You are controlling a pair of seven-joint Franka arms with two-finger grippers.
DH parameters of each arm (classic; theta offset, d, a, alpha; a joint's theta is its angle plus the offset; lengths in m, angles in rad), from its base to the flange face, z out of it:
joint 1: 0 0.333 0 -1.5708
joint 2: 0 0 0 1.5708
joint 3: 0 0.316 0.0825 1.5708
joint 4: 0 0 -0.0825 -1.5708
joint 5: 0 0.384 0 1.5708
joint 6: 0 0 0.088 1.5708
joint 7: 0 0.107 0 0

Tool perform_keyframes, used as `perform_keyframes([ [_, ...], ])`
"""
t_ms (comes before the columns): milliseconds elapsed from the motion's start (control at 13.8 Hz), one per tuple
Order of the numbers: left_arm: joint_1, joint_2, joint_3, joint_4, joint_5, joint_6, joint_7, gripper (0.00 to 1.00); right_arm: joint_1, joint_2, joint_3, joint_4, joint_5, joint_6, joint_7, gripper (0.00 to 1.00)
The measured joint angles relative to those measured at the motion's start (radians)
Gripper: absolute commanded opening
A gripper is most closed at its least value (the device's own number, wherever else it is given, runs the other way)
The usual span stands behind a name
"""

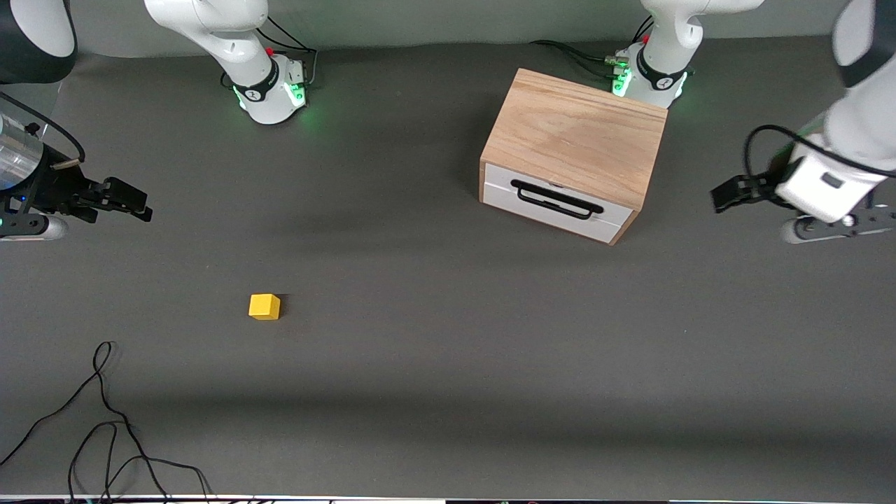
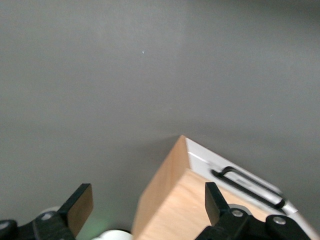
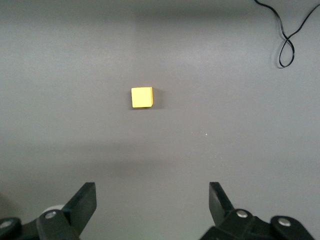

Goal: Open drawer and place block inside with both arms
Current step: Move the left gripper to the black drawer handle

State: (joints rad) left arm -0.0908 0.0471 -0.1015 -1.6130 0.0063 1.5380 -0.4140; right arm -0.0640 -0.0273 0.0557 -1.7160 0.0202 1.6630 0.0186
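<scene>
The light wooden box (image 1: 577, 133) stands near the left arm's base. Its drawer (image 1: 556, 201) is shut, white front and black wire handle (image 1: 556, 200) facing the front camera. The box (image 2: 200, 210) and handle (image 2: 248, 186) also show in the left wrist view. The yellow block (image 1: 264, 306) lies on the grey table, nearer the front camera, toward the right arm's end; it also shows in the right wrist view (image 3: 142, 97). My left gripper (image 1: 721, 196) hangs open and empty beside the box (image 2: 149, 200). My right gripper (image 1: 136, 206) hangs open and empty over bare table (image 3: 152, 197).
A thin black cable (image 1: 105, 420) loops on the table near the front edge at the right arm's end; it also shows in the right wrist view (image 3: 287, 40). The arm bases (image 1: 273, 91) (image 1: 651, 80) glow green along the table's back edge.
</scene>
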Motion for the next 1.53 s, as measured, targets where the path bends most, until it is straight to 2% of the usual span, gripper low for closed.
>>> perform_keyframes([
  [291, -0.146, 0.031, -0.022, 0.010, -0.026, 0.007, -0.464, 1.00, 0.000, 0.020, -0.018, 0.001, -0.002, 0.004, -0.002, 1.00],
  [582, -0.299, 0.104, -0.027, 0.076, -0.030, 0.009, -0.944, 1.00, 0.006, 0.034, -0.018, 0.002, -0.036, 0.004, -0.002, 1.00],
  [873, -0.410, 0.170, -0.028, 0.110, -0.021, 0.039, -1.240, 1.00, 0.007, 0.058, -0.015, 0.002, -0.039, 0.004, -0.003, 1.00],
  [1164, -0.404, 0.179, -0.009, 0.094, -0.020, 0.040, -1.333, 1.00, 0.026, 0.059, -0.013, 0.003, -0.040, 0.004, -0.003, 1.00],
  [1527, -0.374, 0.215, 0.000, 0.003, -0.020, 0.089, -1.338, 1.00, 0.034, 0.059, -0.013, 0.003, -0.040, 0.004, -0.003, 1.00],
])
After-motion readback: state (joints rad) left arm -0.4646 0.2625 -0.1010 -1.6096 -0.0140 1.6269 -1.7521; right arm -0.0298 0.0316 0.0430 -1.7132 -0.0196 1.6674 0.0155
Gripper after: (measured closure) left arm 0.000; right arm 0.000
